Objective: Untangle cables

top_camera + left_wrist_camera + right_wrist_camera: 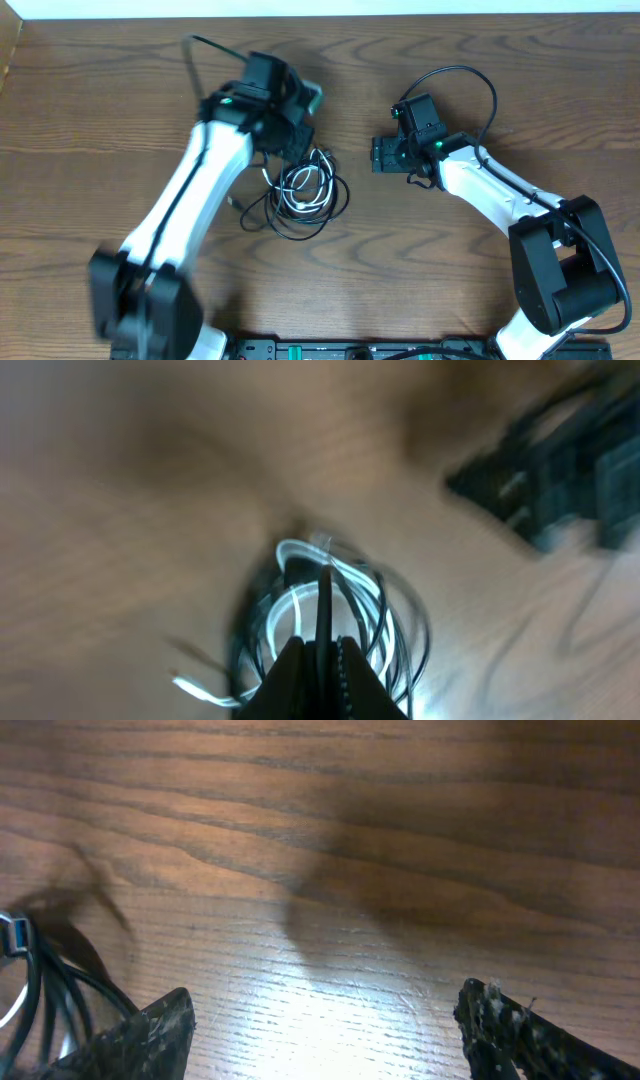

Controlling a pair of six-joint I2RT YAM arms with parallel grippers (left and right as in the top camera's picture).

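A tangle of thin black cables (pixel 300 205) and a shorter white cable (pixel 305 190) lies on the wooden table left of centre. My left gripper (pixel 298 140) is at the tangle's upper edge; in the left wrist view its jaws (pixel 322 650) are shut on a black cable strand (pixel 325 600), with the white loops (pixel 290 605) below. My right gripper (pixel 378 155) is open and empty to the right of the tangle; in the right wrist view its fingers (pixel 325 1010) are wide apart over bare wood, with cable ends (pixel 30 980) at the far left.
The wooden table (pixel 480 290) spreads all round the tangle. The right arm's thicker black cord (pixel 470 80) loops above its wrist. The left arm's cord (pixel 205 45) runs to the back left. A black rail (pixel 330 350) lies along the front edge.
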